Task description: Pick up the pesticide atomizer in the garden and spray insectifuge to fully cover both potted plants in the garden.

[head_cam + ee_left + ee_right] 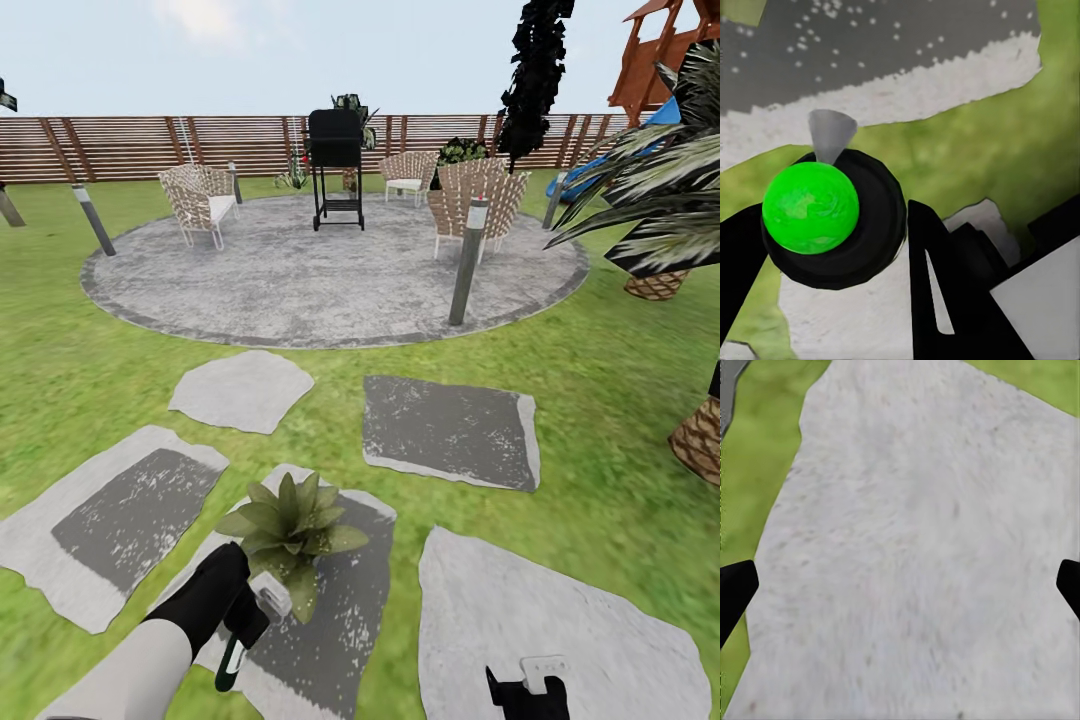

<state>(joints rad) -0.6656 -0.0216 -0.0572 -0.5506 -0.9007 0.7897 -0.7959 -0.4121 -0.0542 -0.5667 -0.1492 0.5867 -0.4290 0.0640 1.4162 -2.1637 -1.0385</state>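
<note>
My left gripper point(243, 612) is shut on the pesticide atomizer point(268, 594), whose dark green handle hangs below. A potted plant, a low rosette of pointed green leaves, sits on a grey stepping stone point(335, 620) just beyond this gripper. In the left wrist view the atomizer point(810, 206) shows as a bright green round body in a black ring with a grey nozzle, held between the black fingers point(934, 270). My right gripper point(527, 688) is open over a pale stepping stone point(922, 540), nothing between its fingers.
Several stepping stones point(450, 428) lie on the lawn ahead. Beyond is the round paved patio point(300, 285) with wicker chairs point(200, 203), a black grill point(337, 165) and lamp posts point(468, 262). Palms point(665, 215) crowd the right side. A slatted fence point(130, 145) closes the back.
</note>
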